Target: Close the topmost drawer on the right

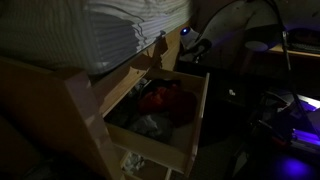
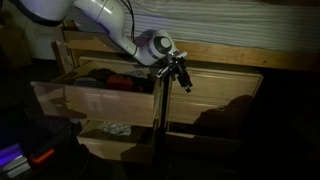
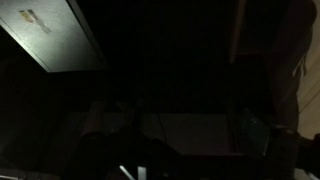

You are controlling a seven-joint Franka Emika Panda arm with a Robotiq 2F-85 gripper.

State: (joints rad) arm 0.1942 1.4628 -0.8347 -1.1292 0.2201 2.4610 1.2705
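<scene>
The topmost drawer (image 1: 150, 148) is a deep pale pine drawer, pulled far out, and it shows in both exterior views (image 2: 105, 100). It holds a red item (image 1: 160, 100) and dark and grey clutter. My gripper (image 2: 182, 80) hangs fingers-down just beside the drawer's side plank, at the end nearer the cabinet and apart from the front board. It also shows past the drawer's back corner in an exterior view (image 1: 190, 45). The fingers are too small and dark to read. The wrist view is almost black, with only a dim pale surface (image 3: 200, 130).
A lower, smaller drawer (image 2: 115, 145) with whitish things in it also stands open under the top one (image 1: 135, 165). Closed drawer fronts (image 2: 215, 85) lie beside it. Striped bedding (image 1: 110, 30) overhangs the cabinet. Dark clutter with a blue light (image 1: 290, 140) stands nearby.
</scene>
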